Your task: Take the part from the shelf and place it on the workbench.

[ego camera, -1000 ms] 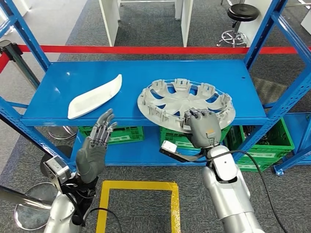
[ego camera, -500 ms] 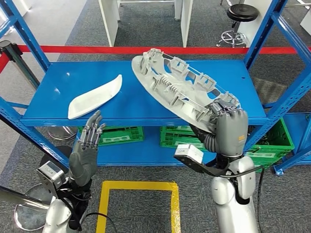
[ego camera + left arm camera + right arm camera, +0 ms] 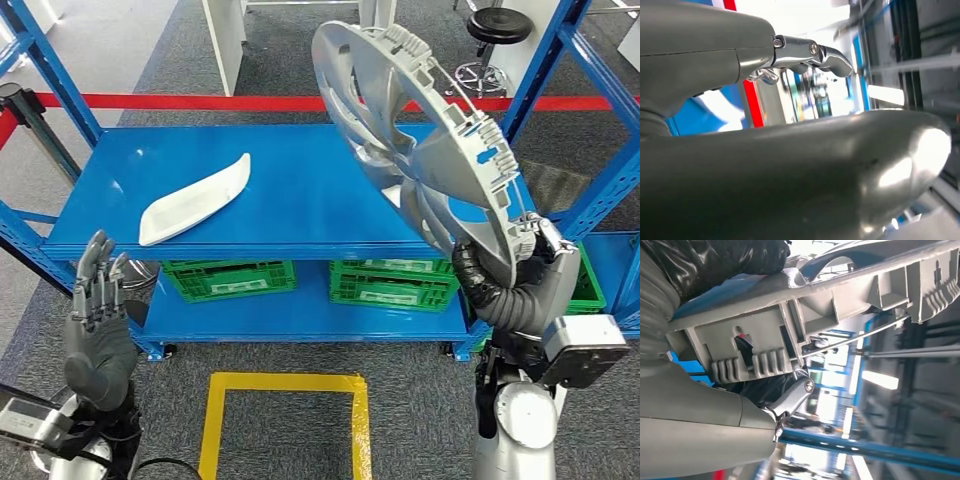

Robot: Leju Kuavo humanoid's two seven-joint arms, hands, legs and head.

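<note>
A round silver-grey wheel cover (image 3: 411, 130) is up in the air, tilted steeply on edge in front of the blue shelf (image 3: 302, 210). My right hand (image 3: 521, 285) grips its lower rim; up close, the rim's clips (image 3: 753, 357) face the fingers. A white curved part (image 3: 195, 199) lies on the left half of the shelf board. My left hand (image 3: 96, 330) is raised at the lower left, below the shelf's front edge, fingers spread and holding nothing; its thumb (image 3: 798, 170) looms large in the left wrist view.
Green crates (image 3: 226, 275) sit on the lower shelf board. Blue uprights (image 3: 596, 200) frame the shelf on both sides. A yellow square outline (image 3: 283, 415) marks the floor before me. Red tape (image 3: 226, 102), white table legs (image 3: 224, 40) and a black stool (image 3: 494, 30) lie behind the shelf.
My right hand lifted the wheel cover off the shelf and swung it up and to the right, tilting it nearly on edge. My left hand dropped lower and leftward.
</note>
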